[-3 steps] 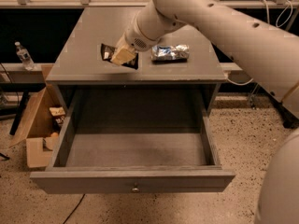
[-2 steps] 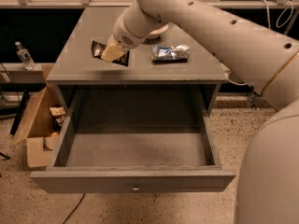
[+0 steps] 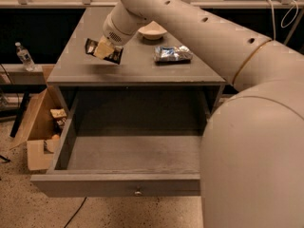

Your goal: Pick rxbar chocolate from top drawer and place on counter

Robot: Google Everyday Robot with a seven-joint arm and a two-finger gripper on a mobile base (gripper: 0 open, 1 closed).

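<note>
The rxbar chocolate (image 3: 93, 49), a flat black wrapper, is at my gripper (image 3: 103, 49) over the left part of the grey counter (image 3: 137, 65), close above its surface. The gripper's tan fingers (image 3: 104, 48) are opening at the bar's middle. The top drawer (image 3: 118, 156) is pulled wide open below the counter, its inside bare, with a small round knob (image 3: 137, 192) on its front panel. My arm reaches in from the right and covers much of the right side of the view.
A crinkled silver-blue foil packet (image 3: 173, 54) lies on the counter's right part. A white bowl (image 3: 152, 31) stands behind it. An open cardboard box (image 3: 40, 127) with clutter sits on the floor left of the cabinet. A water bottle (image 3: 23, 56) stands at far left.
My gripper has carried the bar leftward over the counter, away from the foil packet. The drawer has stayed open.
</note>
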